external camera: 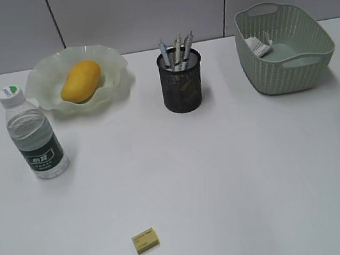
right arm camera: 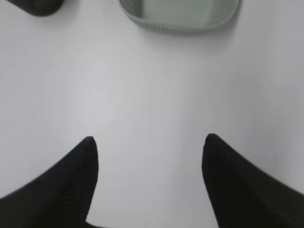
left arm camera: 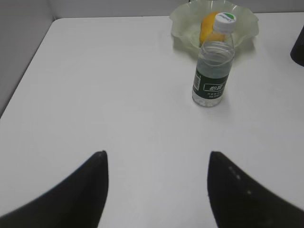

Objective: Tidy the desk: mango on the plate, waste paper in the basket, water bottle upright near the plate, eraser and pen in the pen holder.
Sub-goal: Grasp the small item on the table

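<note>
The yellow-orange mango (external camera: 80, 81) lies on the ruffled pale-green plate (external camera: 45, 92) at the back left. The water bottle (external camera: 34, 134) stands upright just in front of the plate, and shows again as the bottle (left arm camera: 213, 66) in the left wrist view. Several pens (external camera: 177, 52) stick out of the black mesh pen holder (external camera: 183, 85). Crumpled waste paper (external camera: 259, 46) sits inside the green basket (external camera: 289, 63). A small yellow eraser (external camera: 145, 241) lies alone on the desk (external camera: 242, 174) near the front. My left gripper (left arm camera: 157, 154) and right gripper (right arm camera: 148, 138) are both open over bare desk, holding nothing.
The basket's near wall (right arm camera: 178, 21) and a bit of the pen holder (right arm camera: 40, 7) show at the top of the right wrist view. The desk's left edge (left arm camera: 28, 71) runs close to the left gripper. Only a dark bit of the right arm appears in the exterior view, at the upper right edge.
</note>
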Tool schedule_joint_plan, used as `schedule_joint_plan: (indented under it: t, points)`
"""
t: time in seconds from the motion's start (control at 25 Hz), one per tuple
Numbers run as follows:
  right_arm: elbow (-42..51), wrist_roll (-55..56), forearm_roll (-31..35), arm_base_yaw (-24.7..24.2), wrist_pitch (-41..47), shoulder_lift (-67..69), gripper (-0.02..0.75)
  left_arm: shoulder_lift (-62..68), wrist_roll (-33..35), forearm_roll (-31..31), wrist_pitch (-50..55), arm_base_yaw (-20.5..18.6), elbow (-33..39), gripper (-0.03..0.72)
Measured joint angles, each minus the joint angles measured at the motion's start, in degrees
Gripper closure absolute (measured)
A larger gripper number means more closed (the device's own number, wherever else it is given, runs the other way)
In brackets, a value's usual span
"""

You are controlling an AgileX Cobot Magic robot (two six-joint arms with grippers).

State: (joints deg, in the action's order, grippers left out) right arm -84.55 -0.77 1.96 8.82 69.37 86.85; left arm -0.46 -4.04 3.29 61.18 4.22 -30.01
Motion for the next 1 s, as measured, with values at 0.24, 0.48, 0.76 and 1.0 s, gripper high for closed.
schedule_joint_plan:
  t: [0.24, 0.48, 0.76, 1.0]
  points:
    - [18.8, 0.8, -0.9, 0.0, -3.8, -17.3, 0.199, 0.0, 0.0, 0.0, 0.0, 0.0, 0.0, 0.19]
    - [34.4, 0.8, -1.2, 0.0, -10.6, -31.1, 0.224, 0.0, 0.0, 0.0, 0.0, 0.0, 0.0, 0.19]
    - [47.7, -2.2, -1.3, 0.0, -14.2, -45.6, 0.251, 0.0, 0.0, 0.0, 0.0, 0.0, 0.0, 0.19]
    - [53.3, -2.5, -1.3, 0.0, -14.1, -59.0, 0.253, 0.0, 0.0, 0.0, 0.0, 0.0, 0.0, 0.19]
